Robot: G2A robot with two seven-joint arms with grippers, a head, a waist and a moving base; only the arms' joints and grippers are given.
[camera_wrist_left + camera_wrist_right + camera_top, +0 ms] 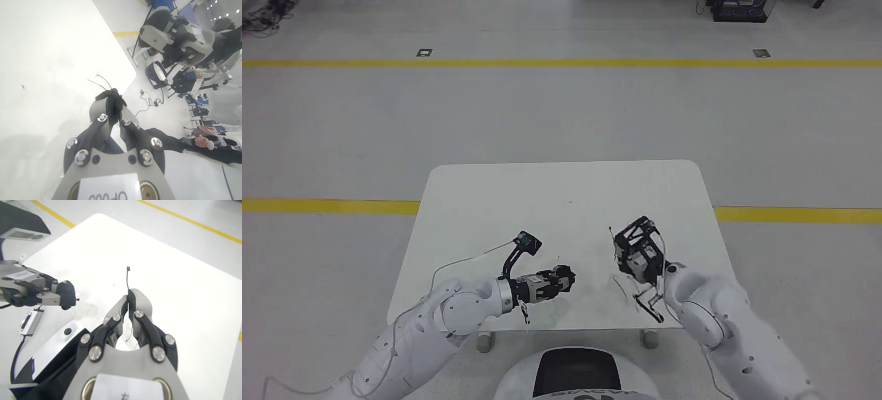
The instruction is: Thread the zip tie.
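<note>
- While it hangs over the table's near half, left gripper has its fingers closed together, and a thin black strand pokes out of the tips.
- Right gripper is near it, not touching, pinched tight on zip tie: strap stands up from the tips, head on top, tail hanging between the fingers.
- White table under both.
- Yellow floor lines beyond.
</note>
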